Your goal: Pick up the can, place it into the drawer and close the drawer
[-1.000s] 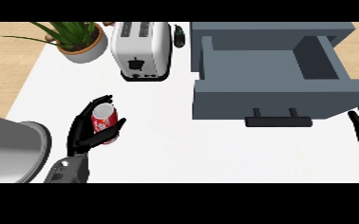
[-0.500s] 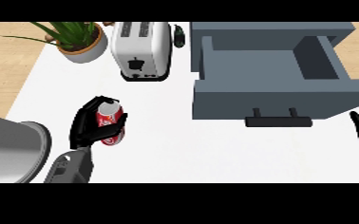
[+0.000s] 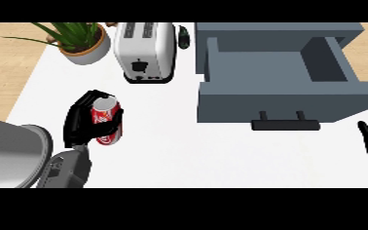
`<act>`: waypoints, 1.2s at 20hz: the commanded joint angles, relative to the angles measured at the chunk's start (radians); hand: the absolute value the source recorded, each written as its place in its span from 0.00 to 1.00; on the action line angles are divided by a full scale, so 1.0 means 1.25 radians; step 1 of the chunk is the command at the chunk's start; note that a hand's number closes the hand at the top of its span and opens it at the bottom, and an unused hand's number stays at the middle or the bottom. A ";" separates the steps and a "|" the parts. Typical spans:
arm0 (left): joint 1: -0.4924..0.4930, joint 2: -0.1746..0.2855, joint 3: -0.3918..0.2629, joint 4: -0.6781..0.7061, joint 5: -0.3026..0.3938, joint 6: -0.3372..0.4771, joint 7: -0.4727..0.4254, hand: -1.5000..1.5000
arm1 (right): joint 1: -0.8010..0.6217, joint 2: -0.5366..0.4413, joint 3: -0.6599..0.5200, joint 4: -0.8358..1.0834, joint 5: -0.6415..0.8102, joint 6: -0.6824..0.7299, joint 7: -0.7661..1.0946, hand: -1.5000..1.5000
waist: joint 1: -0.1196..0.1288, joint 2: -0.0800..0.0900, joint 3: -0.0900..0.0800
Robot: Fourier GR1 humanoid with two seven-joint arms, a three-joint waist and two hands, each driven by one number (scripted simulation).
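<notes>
One red can (image 3: 106,116) in the left hand (image 3: 79,124), black fingers and thumb curled round its sides, top rim showing above them. Held slightly tilted over the left part of the white counter (image 3: 187,151), below the toaster (image 3: 147,51) and well apart from the grey drawer (image 3: 273,102). Drawer pulled open, handle (image 3: 285,124) toward the lower edge. Only a black sliver of the right hand (image 3: 363,137) at the right edge; spread or closed, cannot tell. Left of the toaster, a potted plant (image 3: 81,46).

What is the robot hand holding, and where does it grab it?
The left robot hand holds the can, curled round its side about the middle. The can's top stays uncovered.
</notes>
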 commanded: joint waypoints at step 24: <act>-0.369 -0.075 -0.246 -0.255 -0.118 0.238 0.475 1.00 | -0.029 -0.014 -0.048 -0.004 -0.029 0.000 0.026 0.00 | -0.005 0.001 0.000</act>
